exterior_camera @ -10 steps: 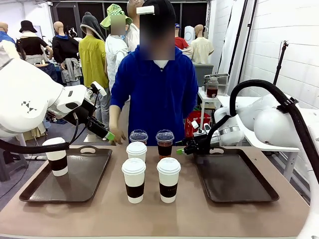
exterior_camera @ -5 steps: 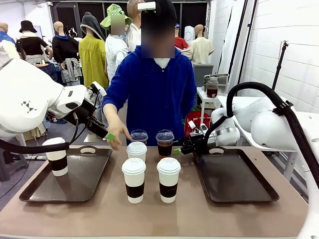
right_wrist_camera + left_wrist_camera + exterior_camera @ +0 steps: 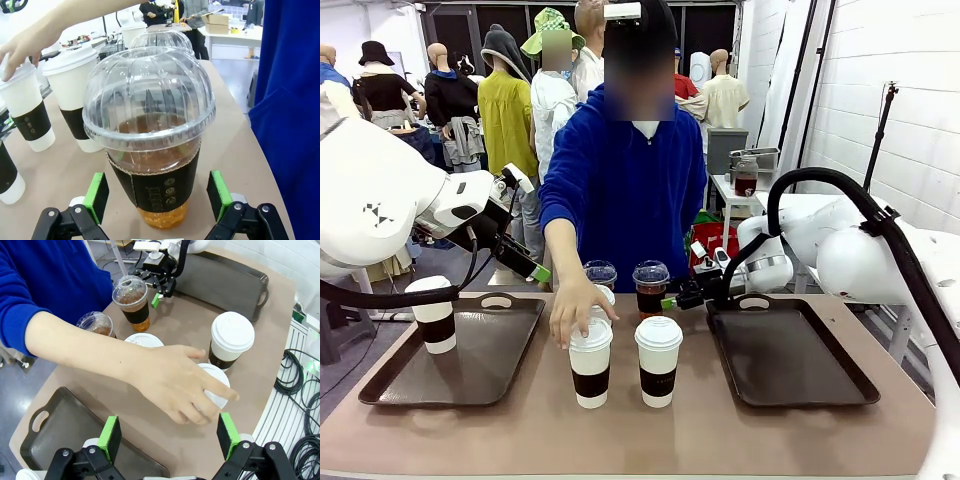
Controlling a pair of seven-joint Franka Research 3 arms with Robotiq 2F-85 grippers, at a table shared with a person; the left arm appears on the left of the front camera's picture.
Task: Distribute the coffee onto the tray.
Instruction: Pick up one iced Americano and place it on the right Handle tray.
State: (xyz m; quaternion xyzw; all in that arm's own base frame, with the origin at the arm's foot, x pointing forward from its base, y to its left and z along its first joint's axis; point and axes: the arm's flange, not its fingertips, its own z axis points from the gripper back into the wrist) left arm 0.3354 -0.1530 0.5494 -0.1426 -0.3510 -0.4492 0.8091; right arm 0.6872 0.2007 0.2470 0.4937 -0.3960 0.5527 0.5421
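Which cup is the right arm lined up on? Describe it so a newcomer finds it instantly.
Start at the right tray. Just off its far-left corner stands a clear dome-lidded cup of amber drink. Unlike the other clear cup, it is nearer that tray, with the right gripper's open fingers facing it.

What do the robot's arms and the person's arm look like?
Fat white arms: the left arm has black triangle marks, the right arm carries a thick black cable. Black jaws with bright green pads. The person wears a blue sleeve.
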